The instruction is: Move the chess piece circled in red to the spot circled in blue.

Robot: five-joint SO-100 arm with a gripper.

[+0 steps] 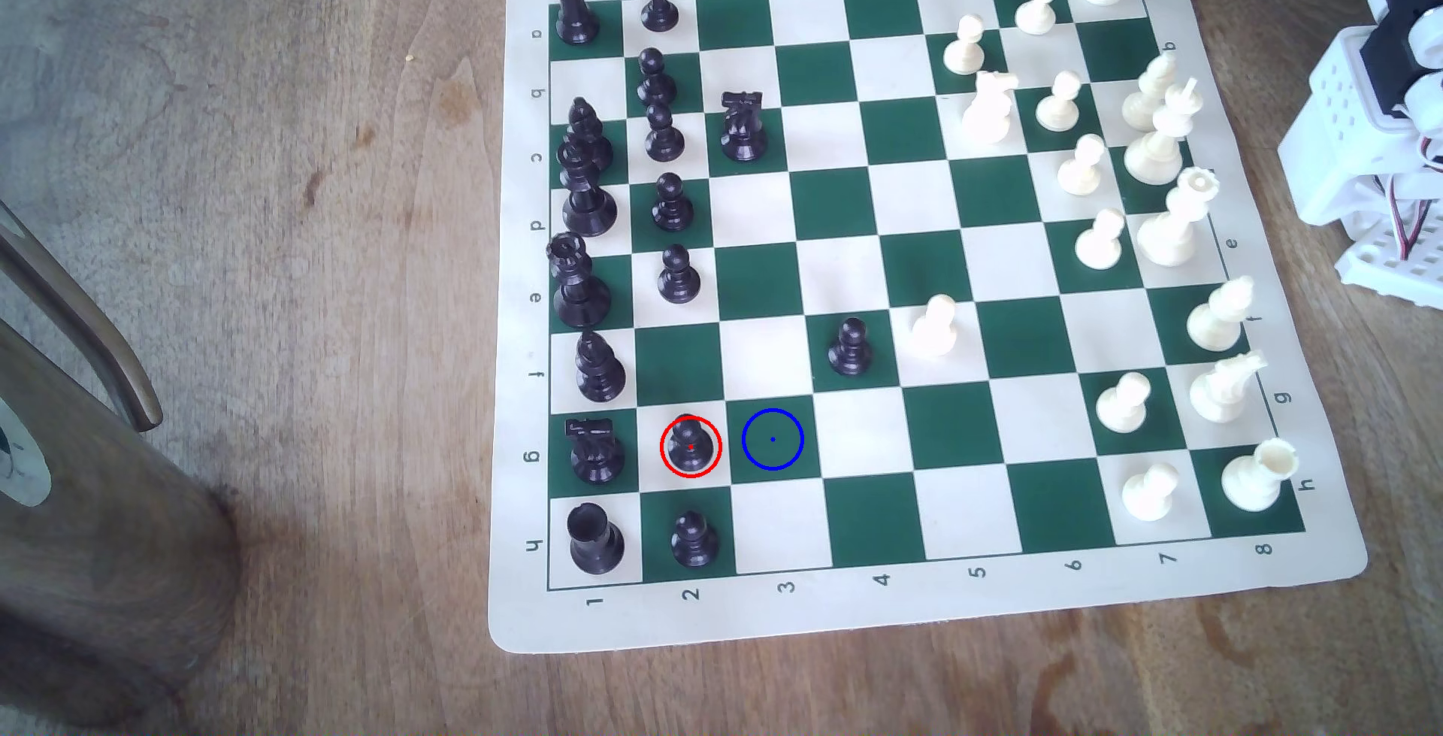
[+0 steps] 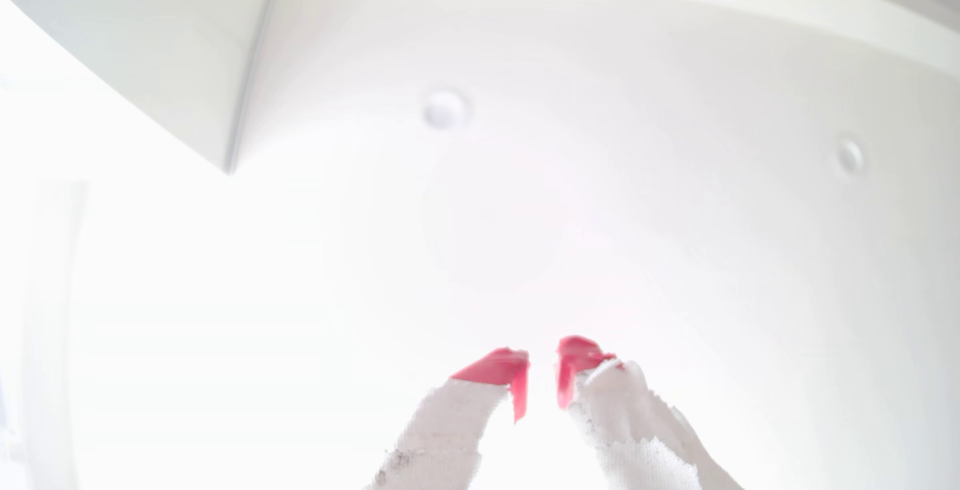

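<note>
Exterior view: the small glossy black pawn with a ball head [image 1: 690,445] stood upright inside the red ring on a cream square, second file from the board's black-side edge and one row up from the near edge. The dark green square ringed in blue [image 1: 772,438] lay immediately beside it, toward the exterior view's right, and was vacant. The white printed arm [image 1: 1374,150] sat off the far-right edge of the green-and-cream roll-up chess mat [image 1: 1280,595], well apart from the pawn, so the reach would probably have to cross the whole board over the cream-white pieces. Nearest neighbours were a black knight [image 1: 595,452] on the left and a black pawn [image 1: 693,538] below.

Wrist view: the white gripper with red-tipped fingers [image 2: 543,368] pointed up at a pale ceiling, tips held slightly parted with a narrow gap, grasping nothing.
</note>
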